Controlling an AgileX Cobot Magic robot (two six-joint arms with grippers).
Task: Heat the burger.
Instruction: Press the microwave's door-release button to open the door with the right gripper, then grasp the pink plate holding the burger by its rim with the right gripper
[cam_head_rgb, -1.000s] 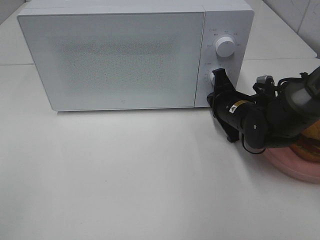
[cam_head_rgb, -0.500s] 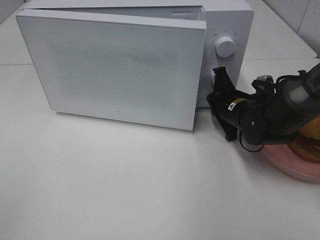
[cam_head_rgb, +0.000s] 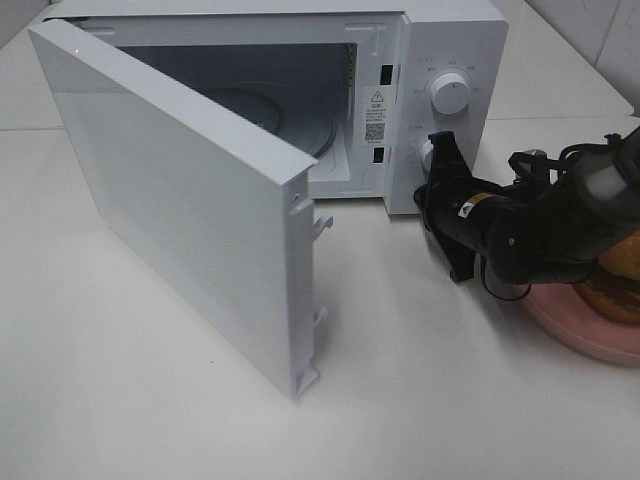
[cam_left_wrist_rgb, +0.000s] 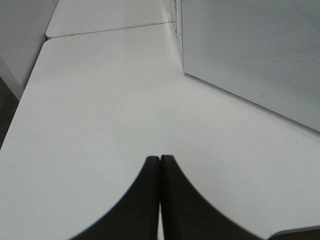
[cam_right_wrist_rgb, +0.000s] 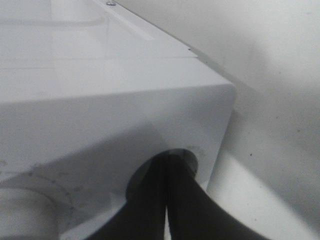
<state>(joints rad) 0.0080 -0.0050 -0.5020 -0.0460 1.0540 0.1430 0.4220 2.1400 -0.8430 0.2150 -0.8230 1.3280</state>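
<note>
Because shut, empty right fingers (cam_head_rgb: 442, 152) poke the boxy white microwave's (cam_head_rgb: 470, 50) lower round release (cam_right_wrist_rgb: 192, 156), its flat white door (cam_head_rgb: 180, 230) stands open | left fingers (cam_left_wrist_rgb: 145, 200) shut, empty, parked over white worktop (cam_left_wrist_rgb: 100, 100) | golden-bunned layered burger (cam_head_rgb: 620, 285) sits on pink round plate (cam_head_rgb: 590, 335) behind right arm, not yet loaded.

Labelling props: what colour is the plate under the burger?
Pink plate, clearest in the exterior high view.

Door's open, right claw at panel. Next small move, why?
Probably draw the right claw back from the panel toward the burger: the microwave door stands open, the claw is shut and empty, the burger sits on the pink plate.
</note>
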